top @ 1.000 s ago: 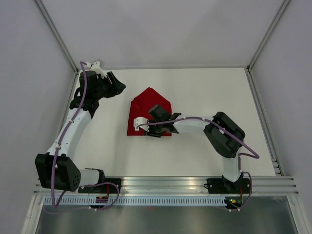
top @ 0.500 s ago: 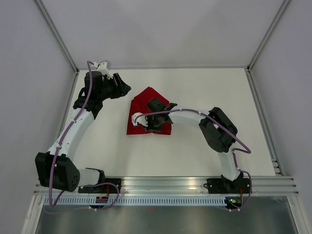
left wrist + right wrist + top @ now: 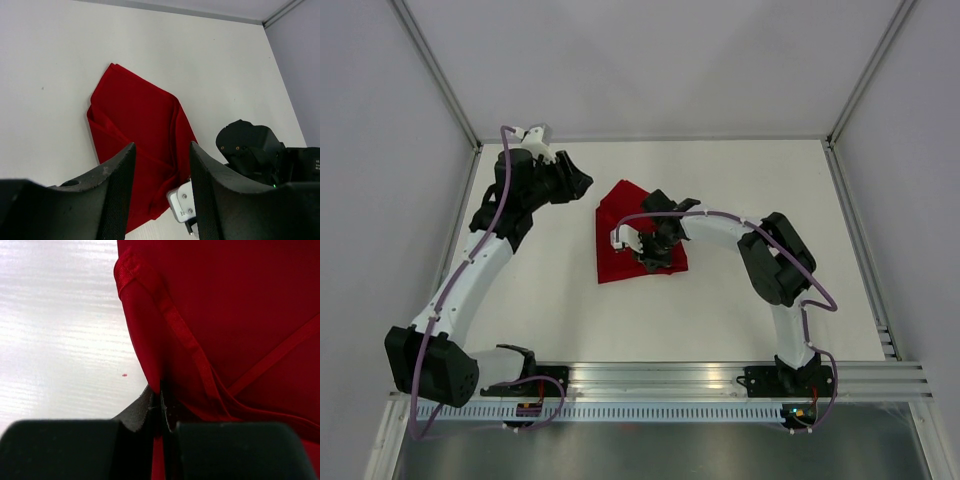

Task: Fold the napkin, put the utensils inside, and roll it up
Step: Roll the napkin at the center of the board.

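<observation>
Cloth of bright red, the napkin [image 3: 623, 200], lay near the middle of the white table [image 3: 750, 190]. It was folded over on itself. It had a pointy corner at the far end, and layers showed along its edges. It lay flat on the table, between the two arms.

The right gripper [image 3: 652, 258] was down on the near right part of the napkin. In the right wrist view its two fingers [image 3: 142, 407] were pressed together. A bit of the red cloth was pinched between them, at a folded edge. A thin hem line ran across the cloth just above the fingers.

The left gripper [image 3: 576, 182] hung over the far left part of the table. It was high above the table, away from the napkin, and did not touch it. In the left wrist view its two black fingers [image 3: 112, 175] were apart, with a wide gap between them. The napkin showed below, through that gap. The black and white end of the right arm [image 3: 720, 228] sat at the cloth's edge.
</observation>
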`<action>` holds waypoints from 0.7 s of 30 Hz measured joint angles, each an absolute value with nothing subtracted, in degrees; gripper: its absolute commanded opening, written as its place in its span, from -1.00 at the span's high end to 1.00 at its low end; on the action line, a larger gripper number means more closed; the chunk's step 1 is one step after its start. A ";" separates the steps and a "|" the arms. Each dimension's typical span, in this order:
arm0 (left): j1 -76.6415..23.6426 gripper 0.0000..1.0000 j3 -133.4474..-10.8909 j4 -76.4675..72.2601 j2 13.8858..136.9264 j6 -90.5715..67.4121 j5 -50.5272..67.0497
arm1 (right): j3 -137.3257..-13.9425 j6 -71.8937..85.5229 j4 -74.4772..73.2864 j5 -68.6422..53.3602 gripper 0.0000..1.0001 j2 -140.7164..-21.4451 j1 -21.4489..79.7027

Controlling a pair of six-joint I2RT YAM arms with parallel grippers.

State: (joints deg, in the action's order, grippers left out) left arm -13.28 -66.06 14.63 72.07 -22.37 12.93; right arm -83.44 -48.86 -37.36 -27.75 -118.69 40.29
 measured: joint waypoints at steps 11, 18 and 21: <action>-15.88 -0.04 -60.88 13.15 69.54 -22.44 9.47 | -79.66 -49.74 -40.18 -28.27 0.14 -115.33 37.60; -15.90 -0.04 -57.98 12.05 69.34 -23.09 9.23 | -77.12 -50.83 -42.30 -26.00 -0.22 -112.44 37.63; -16.38 -0.04 -54.41 11.40 68.90 -23.62 9.17 | -76.64 -51.37 -42.57 -24.77 -0.29 -111.48 37.47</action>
